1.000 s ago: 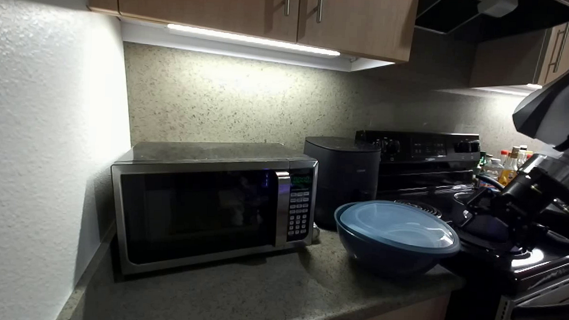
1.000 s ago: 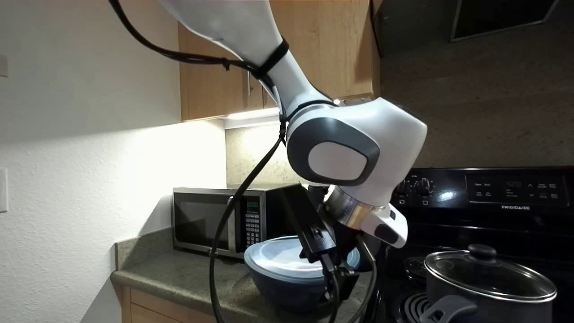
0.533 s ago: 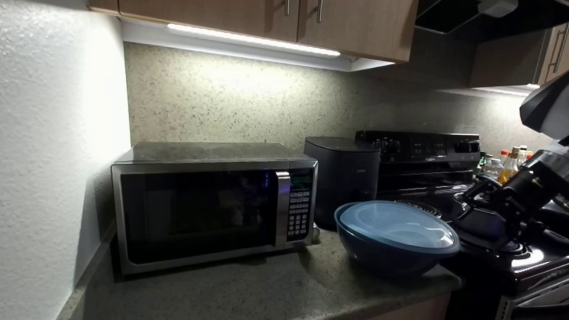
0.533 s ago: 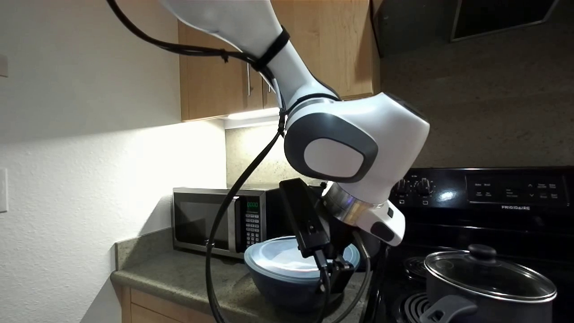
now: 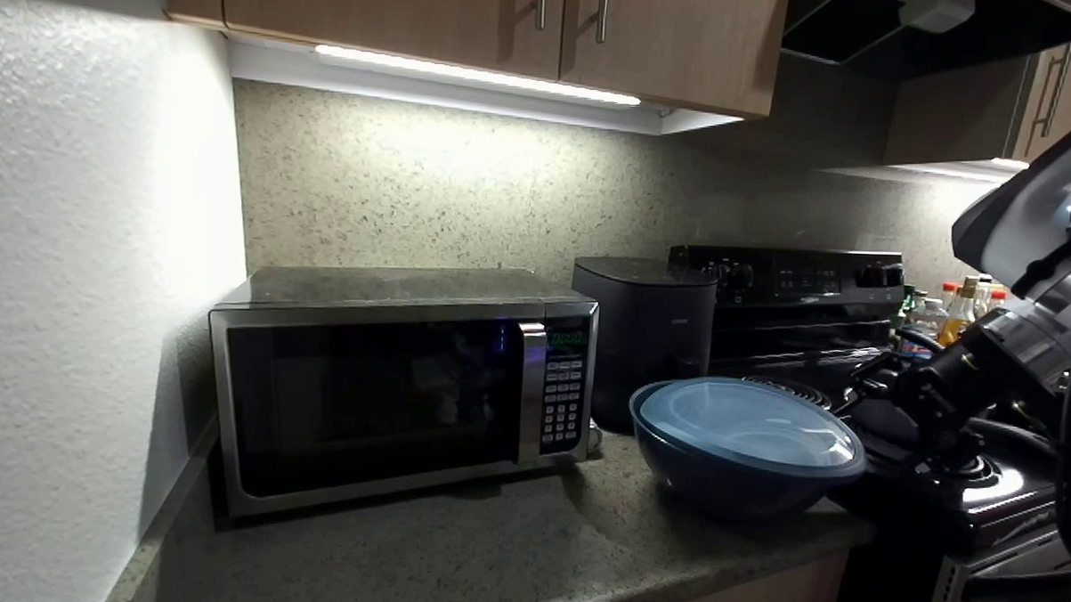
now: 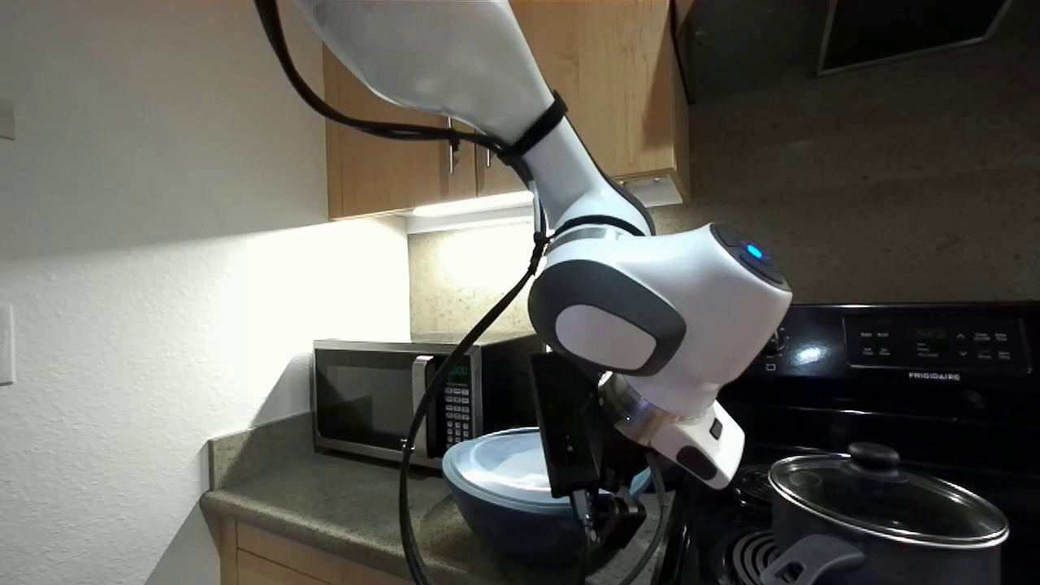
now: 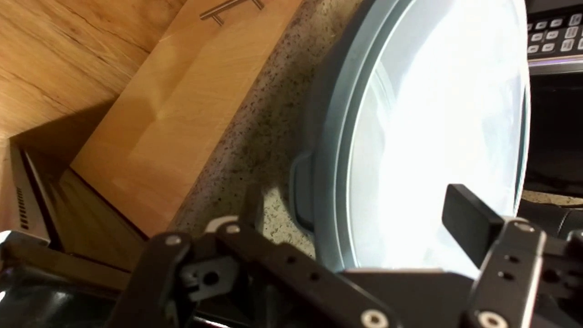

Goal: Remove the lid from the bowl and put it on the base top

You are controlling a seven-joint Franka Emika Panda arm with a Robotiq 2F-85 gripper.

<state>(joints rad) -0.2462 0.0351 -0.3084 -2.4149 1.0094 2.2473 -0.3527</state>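
Observation:
The translucent greyish-blue lid [image 5: 750, 420] lies on the blue bowl [image 5: 716, 485], with some bowl rim showing beside it. The lid [image 6: 500, 467] and bowl [image 6: 516, 528] also show in an exterior view, partly behind the arm. The bowl stands on the speckled grey base top [image 5: 455, 557], near its stove end. My gripper [image 7: 356, 214] is open and empty. In the wrist view, the lid [image 7: 423, 136] fills the right half of the space beyond the jaws. One finger [image 7: 469, 223] appears over the lid, the other outside the rim near a small side handle [image 7: 302, 191]. I see no contact.
A microwave [image 5: 389, 403] and a dark air fryer [image 5: 645, 340] stand behind and beside the bowl. The black stove with a lidded pot [image 6: 886, 528] adjoins the counter. Bottles [image 5: 963, 311] stand beyond the stove. Upper cabinets [image 5: 394, 15] hang above the counter.
My gripper has moved closer to the bowl over the last half second. The arm's wrist has come lower in an exterior view. The lid and bowl have not moved.

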